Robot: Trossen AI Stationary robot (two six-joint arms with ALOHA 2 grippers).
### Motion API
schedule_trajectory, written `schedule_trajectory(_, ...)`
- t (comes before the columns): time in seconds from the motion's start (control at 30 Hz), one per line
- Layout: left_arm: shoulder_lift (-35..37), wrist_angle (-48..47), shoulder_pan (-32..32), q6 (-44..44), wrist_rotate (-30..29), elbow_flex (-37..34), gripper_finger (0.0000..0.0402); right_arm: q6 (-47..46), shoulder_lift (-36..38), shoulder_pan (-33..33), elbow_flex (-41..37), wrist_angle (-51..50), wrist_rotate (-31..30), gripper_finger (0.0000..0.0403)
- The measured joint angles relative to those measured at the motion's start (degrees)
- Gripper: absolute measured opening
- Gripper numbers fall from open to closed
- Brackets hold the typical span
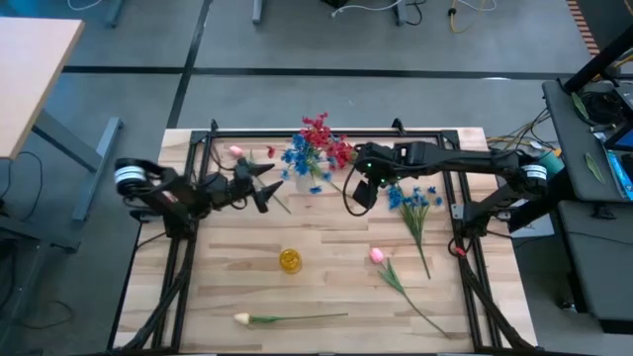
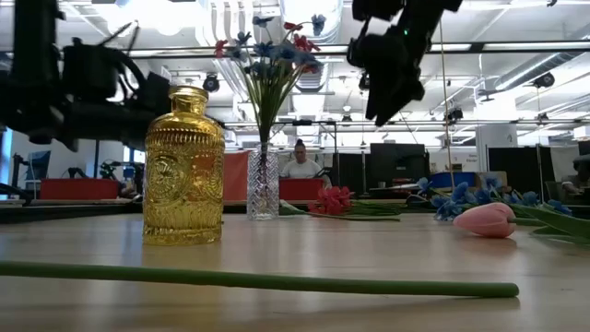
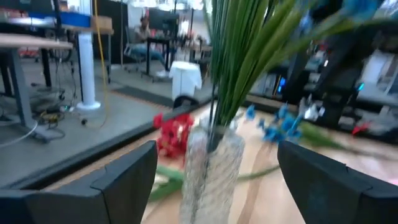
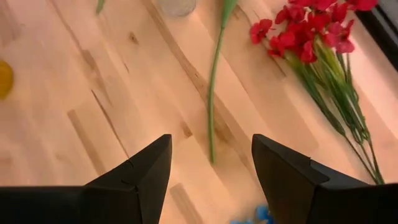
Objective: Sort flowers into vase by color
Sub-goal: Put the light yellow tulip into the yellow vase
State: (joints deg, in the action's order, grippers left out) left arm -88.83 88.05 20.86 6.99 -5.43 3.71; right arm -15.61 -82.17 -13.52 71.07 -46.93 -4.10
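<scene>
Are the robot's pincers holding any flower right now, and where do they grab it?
No. The left pincer is open around nothing, facing the glass vase. The right pincer is open over bare table, holding nothing.

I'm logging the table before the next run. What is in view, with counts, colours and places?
Clear vase: one, glass, far middle of the table, holding blue and red flowers.
Gold bottle: one, near the middle of the table.
Red flowers: one loose bunch, lying on the table by the clear vase.
Blue flowers: one loose bunch, lying on the right side.
Pink tulips: two, one right of the bottle, one at the far left.
Cream tulip: one, near edge.
Person: one, seated in the room behind.
Left gripper: dark, open, left of the vase.
Right gripper: dark, open, right of the vase.
</scene>
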Motion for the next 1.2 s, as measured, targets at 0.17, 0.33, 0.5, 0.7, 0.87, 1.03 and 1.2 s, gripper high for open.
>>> schedule_trajectory(0.17,6.94,-0.14,-1.45,1.04,0.03,-2.31,0.0316,1.43,-0.25,0.00,-9.53,15.73,0.00,0.0215)
schedule_trajectory(0.33,11.42,-0.43,-3.63,1.12,0.06,-2.68,0.0316,2.08,-1.63,-0.31,-22.19,42.41,-0.85,0.0215)
schedule_trajectory(0.5,14.15,-0.57,-4.87,1.09,0.15,-2.32,0.0316,1.00,-8.07,-0.39,-28.99,63.03,-3.55,0.0215)
schedule_trajectory(0.7,16.68,-0.57,-5.52,1.09,0.49,-1.74,0.0316,-0.09,-16.92,-0.78,-26.67,65.20,-8.00,0.0215)
schedule_trajectory(0.87,18.63,-0.73,-5.79,1.09,1.55,-1.60,0.0316,-1.08,-20.66,-0.75,-24.56,63.49,-9.47,0.0212)
schedule_trajectory(1.03,19.59,-0.63,-5.81,1.09,1.64,-1.56,0.0316,-1.38,-22.31,-0.74,-23.30,60.10,-10.97,0.0179)
schedule_trajectory(1.2,19.85,-0.40,-5.81,1.10,1.64,-1.49,0.0316,-2.69,-22.45,-0.79,-23.21,58.87,-9.89,0.0110)
